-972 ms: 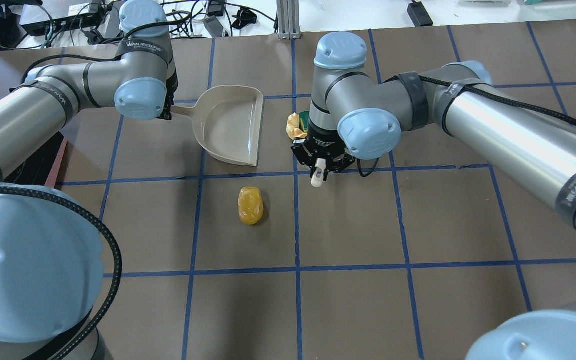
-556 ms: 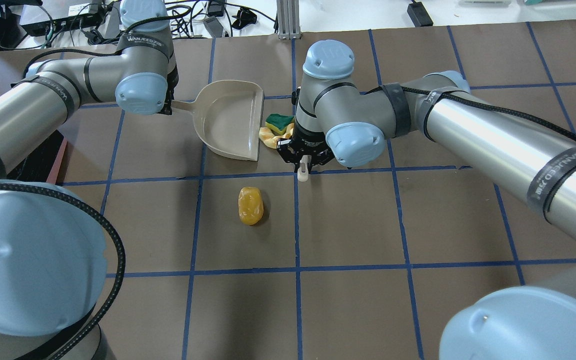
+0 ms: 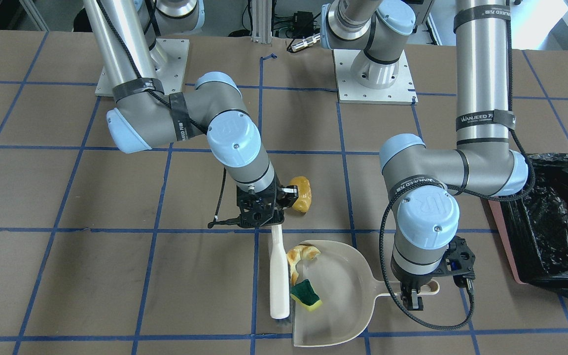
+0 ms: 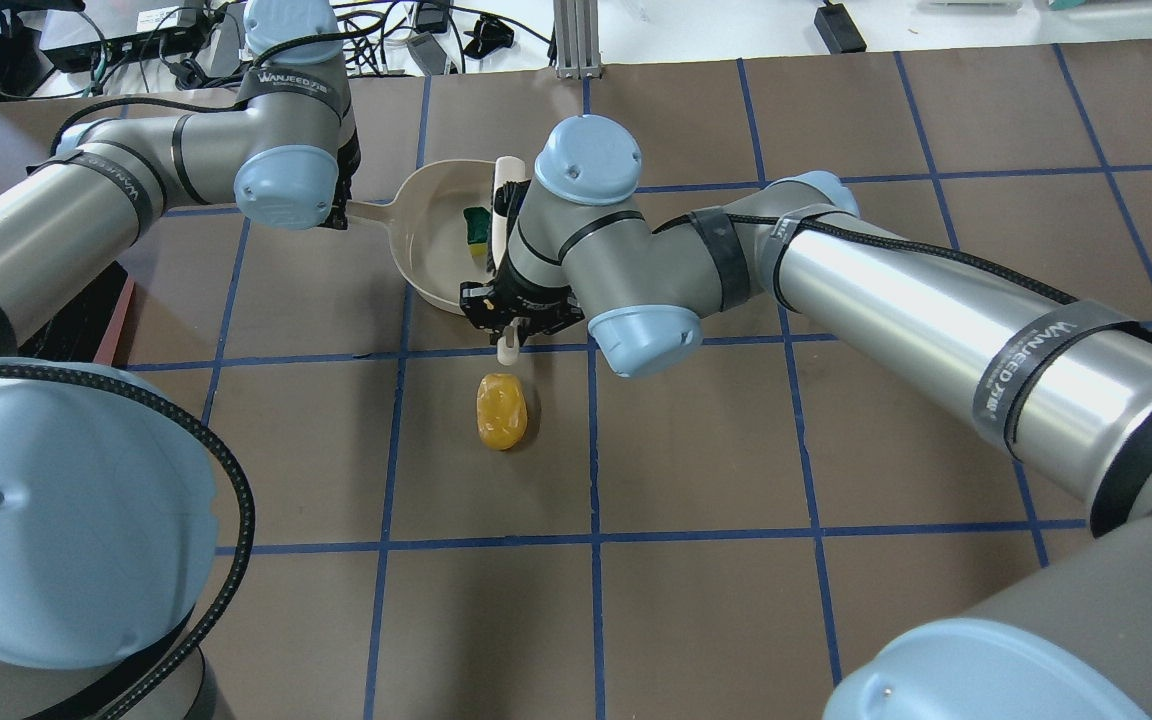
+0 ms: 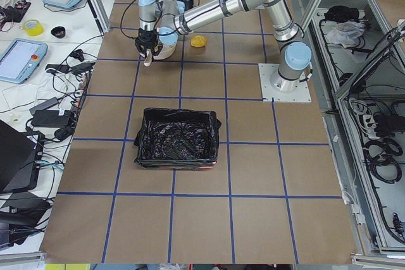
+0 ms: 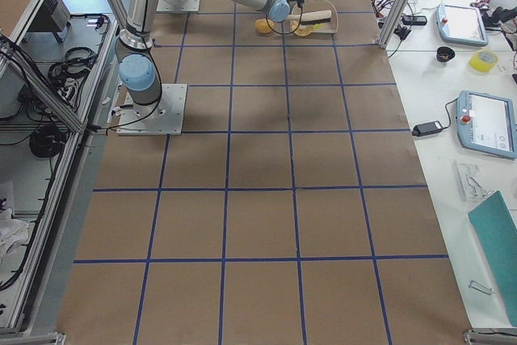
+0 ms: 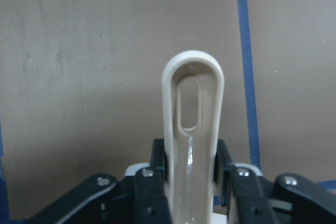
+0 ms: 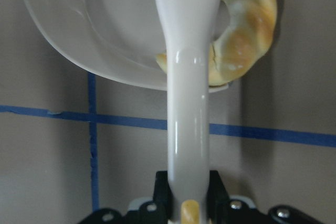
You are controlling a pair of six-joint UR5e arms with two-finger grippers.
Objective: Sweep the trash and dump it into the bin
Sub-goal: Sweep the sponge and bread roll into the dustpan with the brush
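Green sponge wedge (image 3: 305, 295) — inside beige dustpan (image 3: 350, 296)

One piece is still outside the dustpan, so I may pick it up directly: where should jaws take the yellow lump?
Across the narrow middle of the lump, coming straight down. It lies flat on the table, longer than wide, so both long sides are free for the jaws; its rounded ends might slip.

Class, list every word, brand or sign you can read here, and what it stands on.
"WANJEED": black strap on the left arm.
"WANJEED": black strap on the right arm.
Small print after "WANJEED": too blurred to read.
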